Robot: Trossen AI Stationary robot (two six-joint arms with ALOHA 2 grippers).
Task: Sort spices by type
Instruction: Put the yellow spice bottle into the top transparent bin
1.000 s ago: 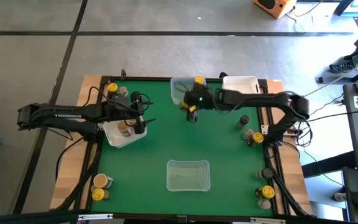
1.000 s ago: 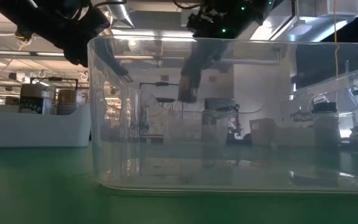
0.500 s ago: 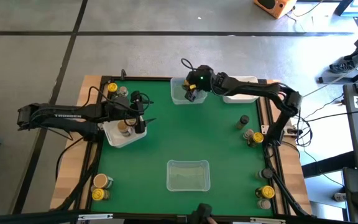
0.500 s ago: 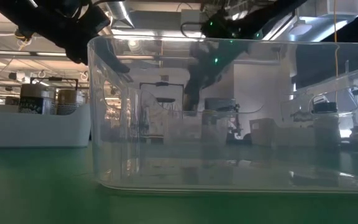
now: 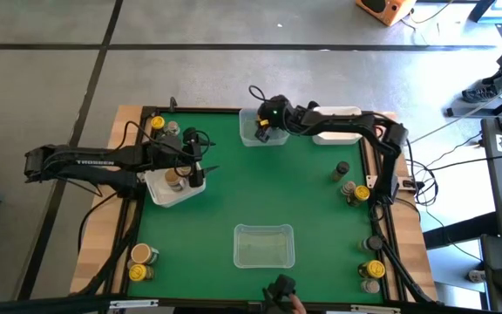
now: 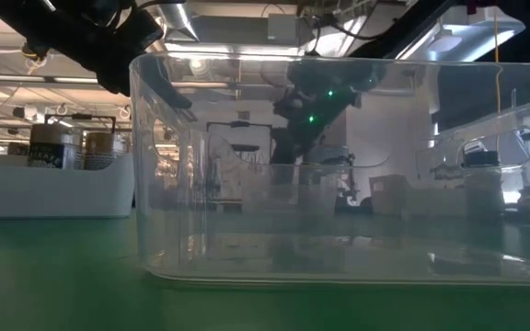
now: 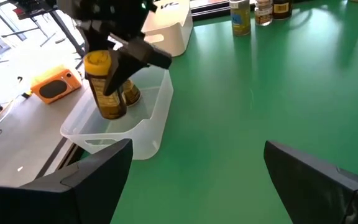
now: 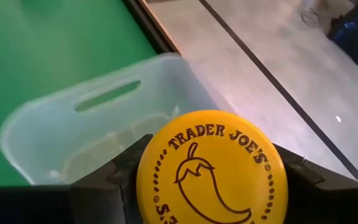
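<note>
My right gripper (image 5: 266, 133) is shut on a yellow-lidded spice jar (image 7: 106, 90) and holds it over the clear tub (image 5: 253, 138) at the table's far middle. A second jar (image 7: 131, 93) stands inside that tub. My left gripper (image 7: 197, 180) waits open by the white tub (image 5: 174, 187) on the left, which holds a few jars. More jars stand in groups near the table's corners. My right gripper pinches the jar between its two fingers (image 8: 124, 169), one on each side just under the yellow lid (image 8: 213, 168). The fingers slant down from above, with the lid facing back toward the wrist. The jar hangs nearly upright, its bottom (image 7: 113, 113) inside the clear tub's opening.
A white tub (image 5: 336, 122) sits at the far right and a clear tub (image 5: 264, 246) at the near middle. Jars stand at the far left (image 5: 159, 125), near left (image 5: 140, 262), right edge (image 5: 353, 190) and near right (image 5: 373, 272).
My right gripper has carried the yellow-lidded jar toward the table's far edge and down, from above the green mat to over the far clear tub, and has tipped further downward. The jar has stayed in its hold.
</note>
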